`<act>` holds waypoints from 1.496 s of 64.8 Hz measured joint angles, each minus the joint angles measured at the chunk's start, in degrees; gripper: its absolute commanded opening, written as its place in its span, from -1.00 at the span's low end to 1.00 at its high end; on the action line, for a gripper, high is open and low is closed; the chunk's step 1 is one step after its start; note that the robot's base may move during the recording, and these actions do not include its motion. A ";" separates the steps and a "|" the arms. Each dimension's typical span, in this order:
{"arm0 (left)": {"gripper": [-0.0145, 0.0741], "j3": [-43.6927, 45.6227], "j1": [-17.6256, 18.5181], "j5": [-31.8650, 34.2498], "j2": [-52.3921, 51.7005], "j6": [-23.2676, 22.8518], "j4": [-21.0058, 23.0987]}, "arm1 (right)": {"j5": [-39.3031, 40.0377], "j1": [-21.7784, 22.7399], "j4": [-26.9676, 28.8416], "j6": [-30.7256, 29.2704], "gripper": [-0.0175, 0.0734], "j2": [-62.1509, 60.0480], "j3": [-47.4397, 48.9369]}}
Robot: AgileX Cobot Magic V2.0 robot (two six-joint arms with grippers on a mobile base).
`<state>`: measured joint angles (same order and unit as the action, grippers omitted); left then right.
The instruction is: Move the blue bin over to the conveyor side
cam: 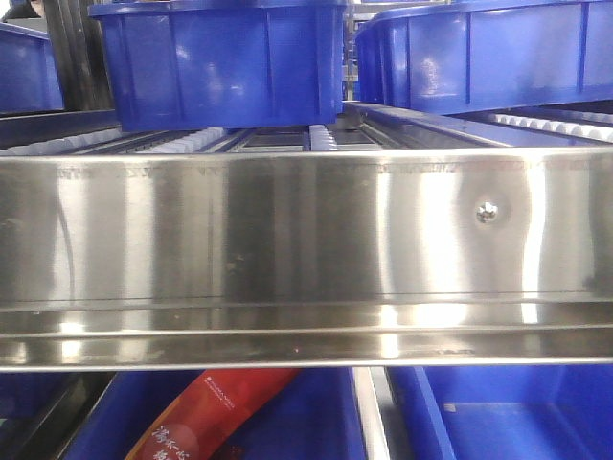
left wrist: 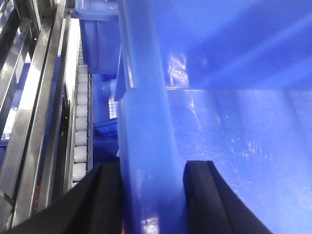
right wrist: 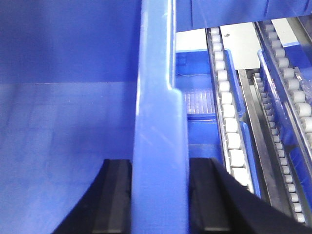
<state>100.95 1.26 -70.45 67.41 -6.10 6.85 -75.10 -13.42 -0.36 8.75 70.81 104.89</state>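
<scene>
The left gripper (left wrist: 153, 195) is clamped shut. Its two black rubber fingers (left wrist: 105, 195) press against either face of the thick flat rim (left wrist: 146, 126) of a large, glossy, hard-plastic blue bin (left wrist: 234, 131). The right gripper (right wrist: 160, 195) is clenched the same way on the opposite wall.

So the blue bin sits between the two arms. Its smooth floor lies inward of each gripper, to the right of the left one and to the left of the right one. Each gripped wall runs straight ahead, away from the wrist. Neither arm is nearer; they share the load. I cannot tell whether the bin is lifted clear.

On the outer side of each gripper, tracks of small white plastic rollers (left wrist: 80, 126) run parallel to the wall. Beyond them are shiny stainless-steel rack rails (left wrist: 34, 97).

From the front, a broad steel shelf edge (cam: 306, 240) blocks most of the sight. No gripper shows there, so I can't pick out the held bin.

Apart from the roller tracks, no conveyor is in view, so its direction is unknown. I'd judge the next move needs both arms travelling together, keeping the walls in line with the rollers.
</scene>
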 measured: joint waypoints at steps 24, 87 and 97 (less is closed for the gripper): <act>-0.73 0.00 0.00 0.00 0.00 0.00 0.00 | 0.00 0.00 0.00 0.00 -0.81 0.00 0.00; -0.73 0.00 0.00 0.11 0.00 0.00 0.00 | 0.00 0.00 0.00 0.00 -0.81 0.00 0.00; -0.73 0.00 0.00 0.11 0.00 0.00 0.00 | 0.00 0.00 0.00 0.00 -0.81 0.00 0.00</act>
<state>100.95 1.26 -70.34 67.41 -6.10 6.85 -75.10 -13.42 -0.36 8.75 70.81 104.89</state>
